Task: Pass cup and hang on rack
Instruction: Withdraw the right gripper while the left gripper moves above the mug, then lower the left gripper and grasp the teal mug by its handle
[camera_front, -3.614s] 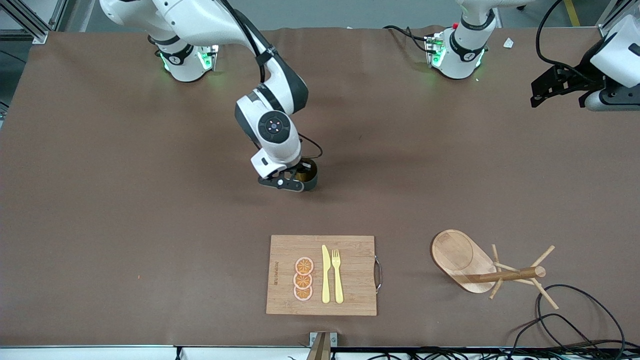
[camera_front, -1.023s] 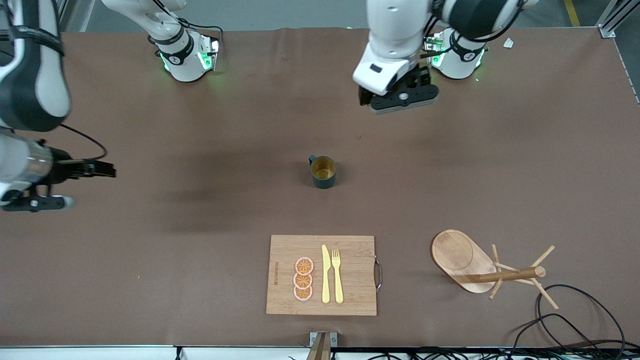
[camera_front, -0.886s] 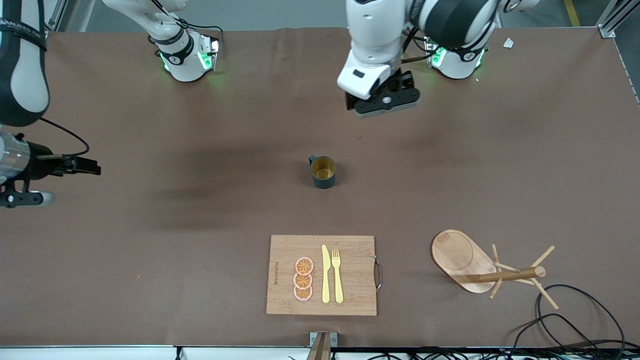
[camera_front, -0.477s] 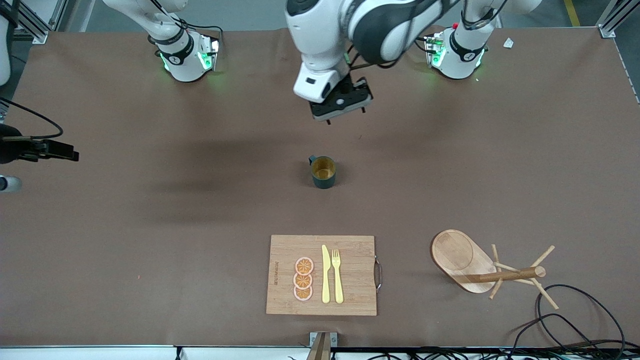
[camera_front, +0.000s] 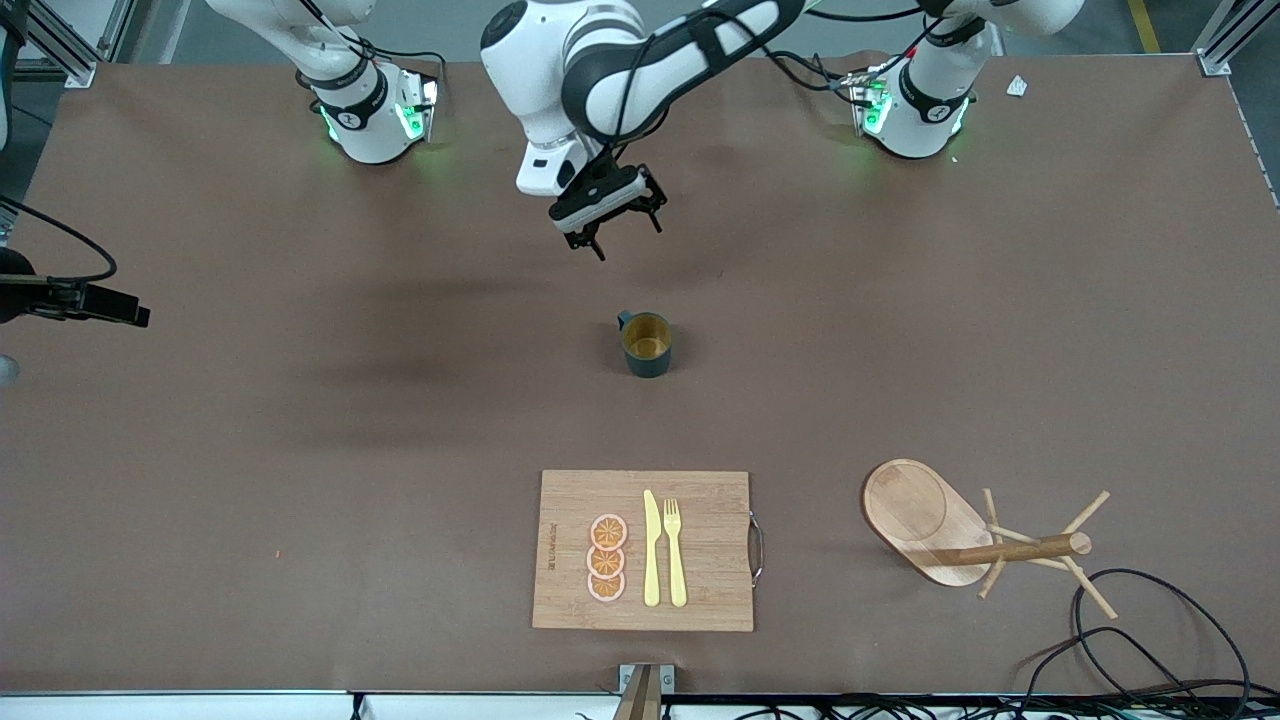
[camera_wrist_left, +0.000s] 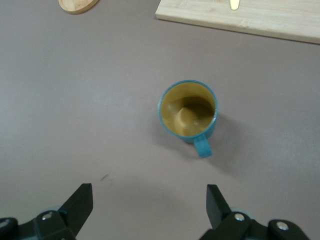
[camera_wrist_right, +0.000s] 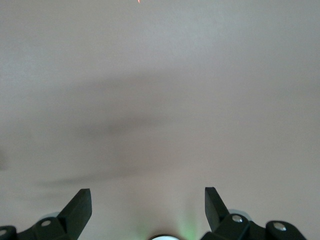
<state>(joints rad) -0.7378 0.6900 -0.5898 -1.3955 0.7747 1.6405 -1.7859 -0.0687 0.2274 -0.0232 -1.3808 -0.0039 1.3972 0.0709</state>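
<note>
Cup (camera_front: 647, 345) upright on table, hollow; left claw (camera_front: 612, 222) spread above

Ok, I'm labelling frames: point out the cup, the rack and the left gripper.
cup (camera_front: 646, 344): front view, on its yellowish inside.
rack (camera_front: 912, 512): front view, on its oval base.
left gripper (camera_front: 620, 230): front view, midway between its open fingertips, above the table.

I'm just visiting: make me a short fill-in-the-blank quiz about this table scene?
1. The cup stands upright on the ____.
2. The left gripper has its fingers ____.
3. The knife and fork lie on the ____ board.
4. The rack has no ____ hanging on it.

Missing words: table; open; cutting; cup
</note>
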